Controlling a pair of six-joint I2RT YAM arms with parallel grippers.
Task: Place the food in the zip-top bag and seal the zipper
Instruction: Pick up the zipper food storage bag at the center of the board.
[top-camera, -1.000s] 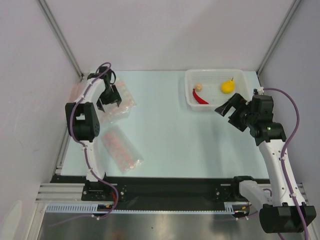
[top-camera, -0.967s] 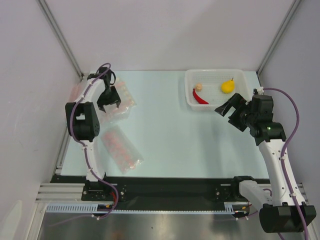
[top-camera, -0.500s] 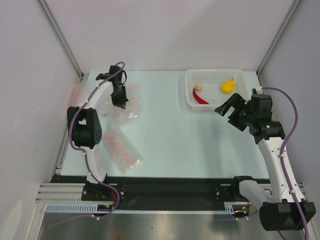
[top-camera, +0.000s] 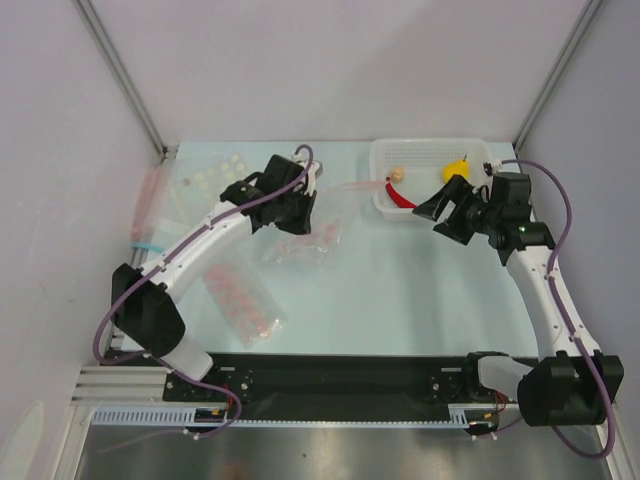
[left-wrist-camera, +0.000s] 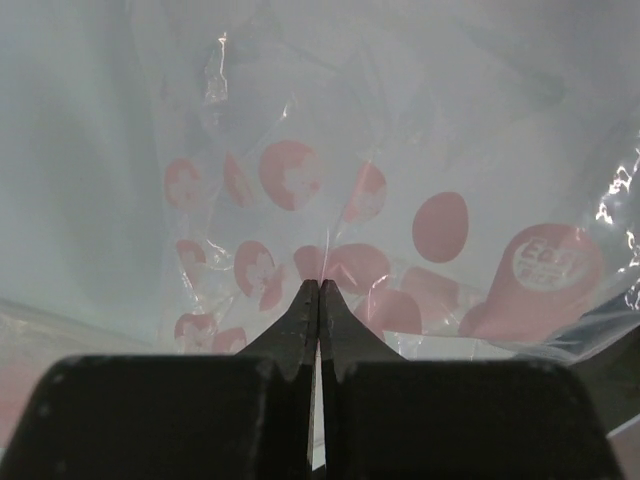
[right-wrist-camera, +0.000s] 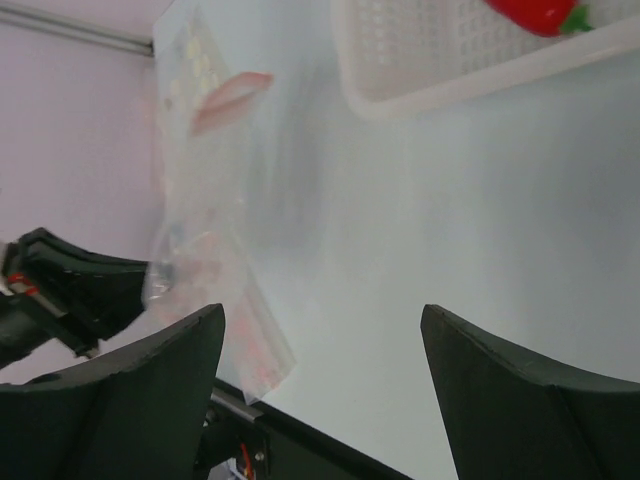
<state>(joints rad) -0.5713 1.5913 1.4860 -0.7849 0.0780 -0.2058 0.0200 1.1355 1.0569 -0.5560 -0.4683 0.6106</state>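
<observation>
overhead view: the left hand (top-camera: 293, 208) sits at the bench (top-camera: 400, 290) centre, pinching the clear zip-top bag (top-camera: 305, 245). the bag trails limp toward 4 o'clock, and its pink zipper (top-camera: 350, 187) reaches toward 2 o'clock. the white basket (top-camera: 430, 142) at 1 o'clock holds the red chili (top-camera: 400, 195), beige bulb (top-camera: 397, 174) and yellow pear (top-camera: 455, 172). no green fruit shows. the right hand (top-camera: 445, 207) hovers spread at the basket's 6 o'clock edge, holding nothing. a packet of pink-red rounds (top-camera: 243, 300) lies at 7 o'clock, near enough to snag the dragged bag.

left wrist view: the left hand (left-wrist-camera: 318, 292) is pressed together on a thin fold of film, with the bag (left-wrist-camera: 300, 180) and its pink printed dots hanging beyond. the bite is small, so the slick plastic could slip out under a tug. i cannot tell if both walls are pinched. if they are, the mouth would stay flat.

right wrist view: the right hand (right-wrist-camera: 320, 385) is wide apart and empty. the chili (right-wrist-camera: 535, 12) and basket (right-wrist-camera: 440, 90) are at 1 o'clock, the bag (right-wrist-camera: 200, 210) and zipper (right-wrist-camera: 230, 92) at 10 o'clock. the mouth looks collapsed, so food pushed at it may crumple the bag or roll off.
</observation>
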